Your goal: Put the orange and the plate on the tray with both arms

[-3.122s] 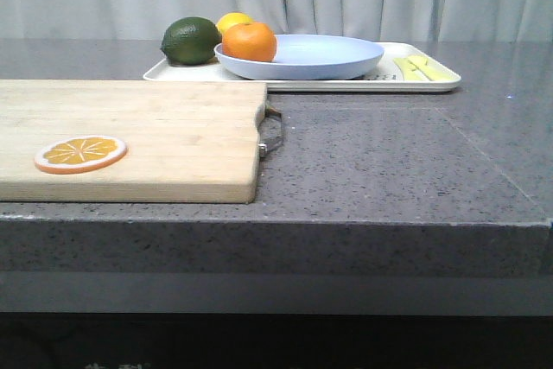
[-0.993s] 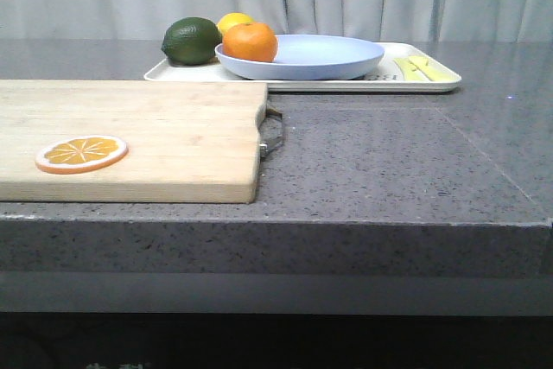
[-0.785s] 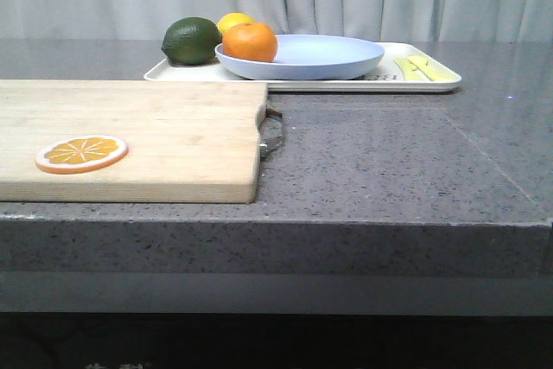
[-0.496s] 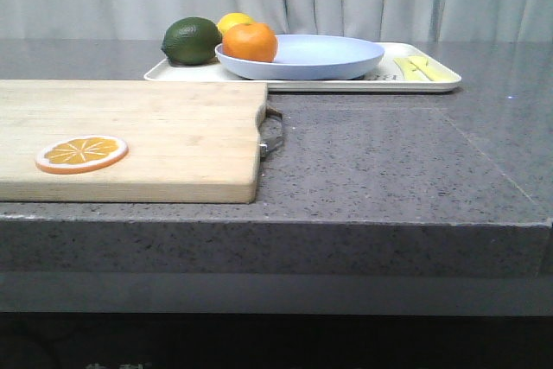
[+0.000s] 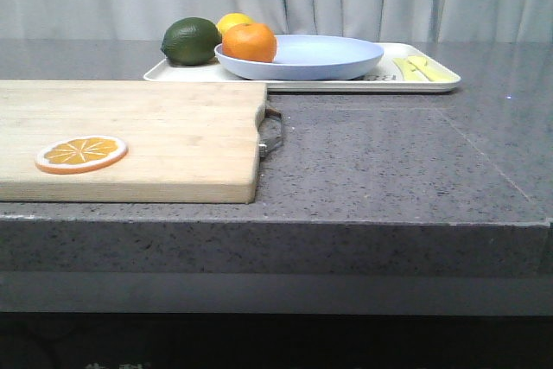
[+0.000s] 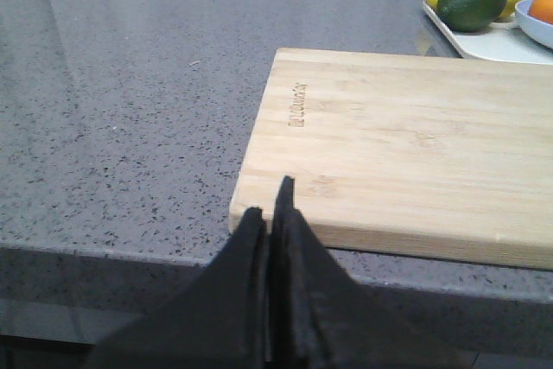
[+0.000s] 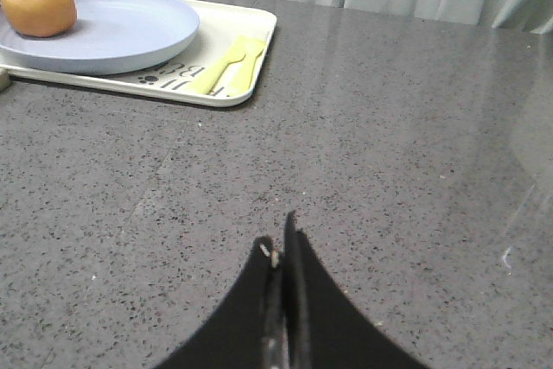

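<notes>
The orange (image 5: 250,41) sits on the left part of the lavender-blue plate (image 5: 320,56), which rests on the white tray (image 5: 432,84) at the back of the counter. Both also show in the right wrist view: the orange (image 7: 37,6), the plate (image 7: 130,28) and the tray (image 7: 246,84). My left gripper (image 6: 270,209) is shut and empty, low at the counter's front edge by the near corner of the cutting board. My right gripper (image 7: 279,244) is shut and empty over bare counter, well short of the tray. Neither gripper shows in the front view.
A dark green avocado (image 5: 191,41) and a yellow lemon (image 5: 232,22) lie on the tray's left end, two pale yellow utensils (image 5: 421,67) on its right end. A wooden cutting board (image 5: 155,127) with an orange slice (image 5: 81,154) fills the front left. Curtain behind.
</notes>
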Controlling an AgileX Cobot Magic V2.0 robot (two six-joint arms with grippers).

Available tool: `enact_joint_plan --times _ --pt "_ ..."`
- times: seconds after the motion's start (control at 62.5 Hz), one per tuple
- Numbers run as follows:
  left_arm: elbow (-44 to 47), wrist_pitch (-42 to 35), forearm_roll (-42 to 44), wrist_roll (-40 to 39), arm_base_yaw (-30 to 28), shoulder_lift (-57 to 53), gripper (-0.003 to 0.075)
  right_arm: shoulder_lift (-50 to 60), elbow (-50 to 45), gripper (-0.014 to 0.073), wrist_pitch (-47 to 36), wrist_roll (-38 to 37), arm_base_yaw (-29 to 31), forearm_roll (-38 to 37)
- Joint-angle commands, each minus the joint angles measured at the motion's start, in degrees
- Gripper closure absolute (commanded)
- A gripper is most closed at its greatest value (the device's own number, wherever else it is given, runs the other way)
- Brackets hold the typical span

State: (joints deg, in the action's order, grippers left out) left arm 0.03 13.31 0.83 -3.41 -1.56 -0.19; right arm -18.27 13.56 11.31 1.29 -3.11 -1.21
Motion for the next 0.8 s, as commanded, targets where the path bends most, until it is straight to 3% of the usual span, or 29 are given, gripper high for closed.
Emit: enact_joint_plan --times 0.0,0.272,0.4,0.785 --pt "0.3 -4.9 0.0 -0.4 -0.2 -1.2 0.0738 0.5 -1.8 0.0654 -8.7 0.9 0.4 -0.5" --pt "0.3 -4.9 0.0 -0.4 -0.2 -1.2 0.0738 10.0 -15.1 0.0654 -11.3 0.9 0.4 -0.5" --pt "0.3 -4.9 0.0 -0.4 -0.2 -1.2 0.0738 13.1 -14.7 0.0654 -6.5 0.9 0.4 -0.5" --pt "0.3 -4.9 0.0 -0.4 -0.2 -1.2 0.0738 19.2 -14.8 0.0654 -5.9 0.9 0.4 -0.5"
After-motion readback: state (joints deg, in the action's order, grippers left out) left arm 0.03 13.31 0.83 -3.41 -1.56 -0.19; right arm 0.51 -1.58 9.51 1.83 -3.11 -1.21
